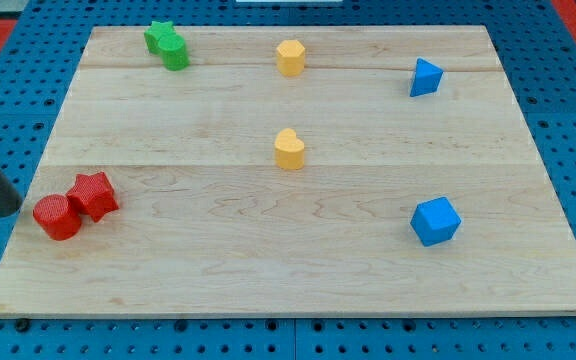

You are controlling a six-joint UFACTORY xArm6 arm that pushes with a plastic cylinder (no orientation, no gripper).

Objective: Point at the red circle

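Note:
The red circle block lies near the board's left edge, low in the view. A red star block touches it on its upper right. My tip is the lower end of the dark rod coming in from the view's left. It sits just off the board's left edge, a short gap to the left of the red circle, not touching it.
A green star block and a green round block sit together at the top left. A yellow block is at top centre, another yellow block mid-board. A blue triangle block is top right, a blue cube lower right.

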